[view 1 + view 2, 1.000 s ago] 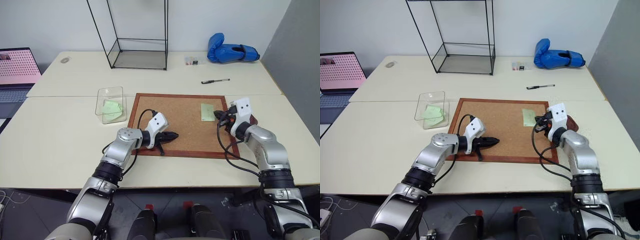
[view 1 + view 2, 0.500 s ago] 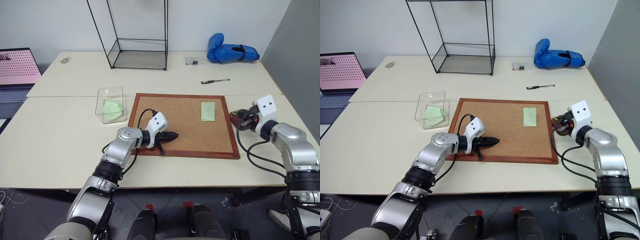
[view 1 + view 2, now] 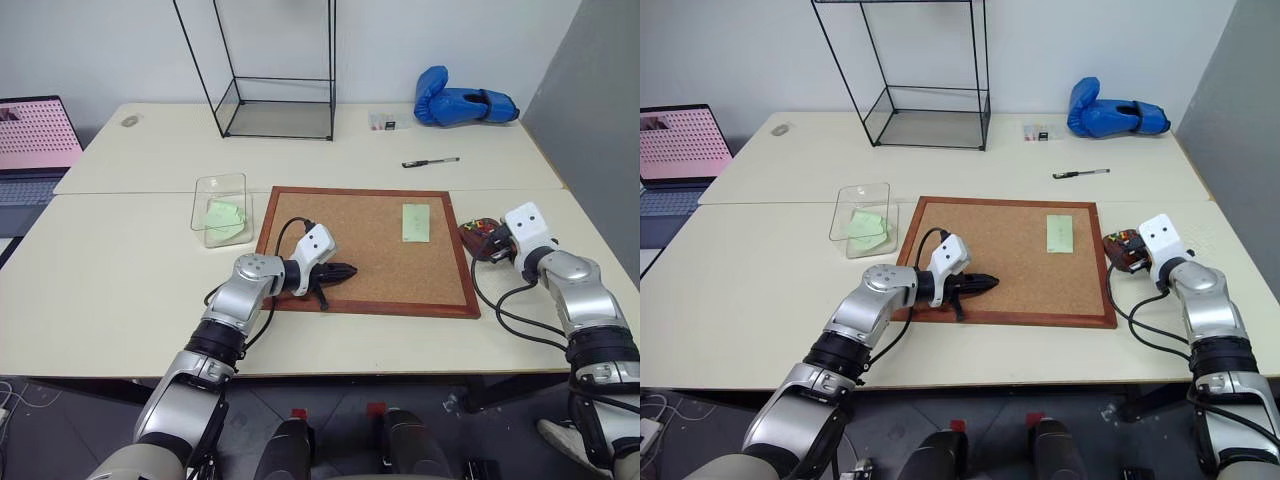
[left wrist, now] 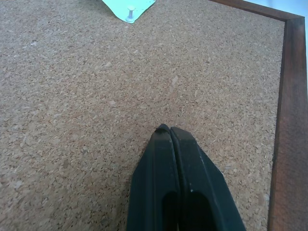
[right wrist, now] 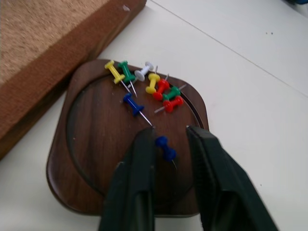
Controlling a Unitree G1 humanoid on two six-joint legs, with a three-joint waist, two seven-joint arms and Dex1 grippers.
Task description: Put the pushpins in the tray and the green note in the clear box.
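The green note (image 3: 415, 222) lies on the corkboard (image 3: 330, 215), with a white pushpin (image 4: 130, 8) in its corner. The tray (image 5: 96, 144), a dark wooden dish, sits just off the board's right edge and holds several coloured pushpins (image 5: 156, 86). My right gripper (image 5: 168, 132) hovers low over the tray, open, and a blue pushpin (image 5: 165, 147) lies loose between its fingers. My left gripper (image 3: 350, 270) is shut and empty, resting low over the cork near the board's front left. The clear box (image 3: 222, 208) stands left of the board with a green slip inside.
A tall black wire-framed glass case (image 3: 275, 105) stands at the back. A blue boxing glove (image 3: 462, 104), a pen (image 3: 430, 162) and a small packet (image 3: 382, 122) lie at the back right. A laptop (image 3: 35, 140) sits at the far left.
My right gripper moved from the green note's edge off the board to the right, over the tray, and opened. The left arm has not moved.
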